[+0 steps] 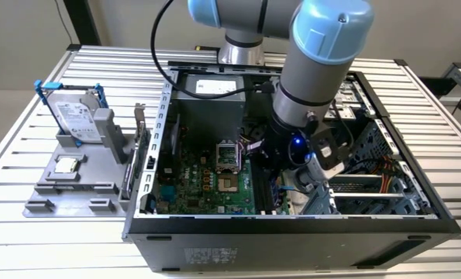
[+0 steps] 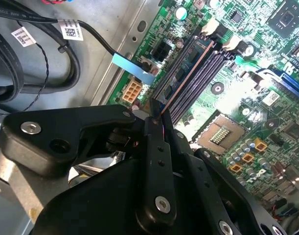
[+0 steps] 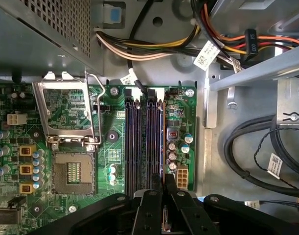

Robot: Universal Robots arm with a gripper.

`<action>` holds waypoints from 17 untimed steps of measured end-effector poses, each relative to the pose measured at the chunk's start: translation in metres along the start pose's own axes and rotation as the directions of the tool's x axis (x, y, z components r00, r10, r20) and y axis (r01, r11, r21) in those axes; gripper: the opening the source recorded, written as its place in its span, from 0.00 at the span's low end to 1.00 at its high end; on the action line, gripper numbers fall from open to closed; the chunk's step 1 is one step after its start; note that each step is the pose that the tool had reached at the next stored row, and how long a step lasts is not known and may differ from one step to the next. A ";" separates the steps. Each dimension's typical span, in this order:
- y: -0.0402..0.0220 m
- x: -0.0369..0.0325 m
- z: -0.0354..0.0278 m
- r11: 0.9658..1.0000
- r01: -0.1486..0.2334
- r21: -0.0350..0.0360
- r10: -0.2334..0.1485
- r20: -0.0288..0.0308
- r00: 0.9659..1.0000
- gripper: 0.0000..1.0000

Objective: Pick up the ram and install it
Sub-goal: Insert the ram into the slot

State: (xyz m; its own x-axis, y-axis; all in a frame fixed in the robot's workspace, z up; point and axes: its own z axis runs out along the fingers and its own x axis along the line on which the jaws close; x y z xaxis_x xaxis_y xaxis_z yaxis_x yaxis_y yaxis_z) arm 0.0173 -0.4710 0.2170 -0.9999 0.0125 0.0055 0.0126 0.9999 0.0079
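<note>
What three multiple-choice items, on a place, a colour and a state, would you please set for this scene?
1. Where does the square silver processor chip lie?
A. On the grey tray outside the case
B. In the motherboard socket
C. In the gripper

2. What colour is the frame around the big silver hard drive?
A. Red
B. Yellow
C. Blue

3. What is the black gripper doing?
A. Standing open with nothing in it
B. Gripping the thin, long ram stick over the black slots
C. Gripping the hard drive

Answers:
1 A: the processor chip rests on the grey tray at the exterior view's left.
2 C: the frame around the hard drive is blue.
3 B: the gripper is shut on the ram stick.
</note>
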 end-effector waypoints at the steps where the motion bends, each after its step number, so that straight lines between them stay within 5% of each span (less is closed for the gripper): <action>1: 0.0001 0.0000 0.0005 1.000 0.000 0.000 0.000 0.000 1.000 0.00; 17: 0.0018 0.0001 0.0023 1.000 0.000 0.000 0.000 -0.001 1.000 0.00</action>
State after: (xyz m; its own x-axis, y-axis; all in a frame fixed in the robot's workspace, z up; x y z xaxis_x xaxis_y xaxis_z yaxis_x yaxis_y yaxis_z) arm 0.0173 -0.4691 0.2147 -0.9999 0.0125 0.0063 0.0126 0.9999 0.0080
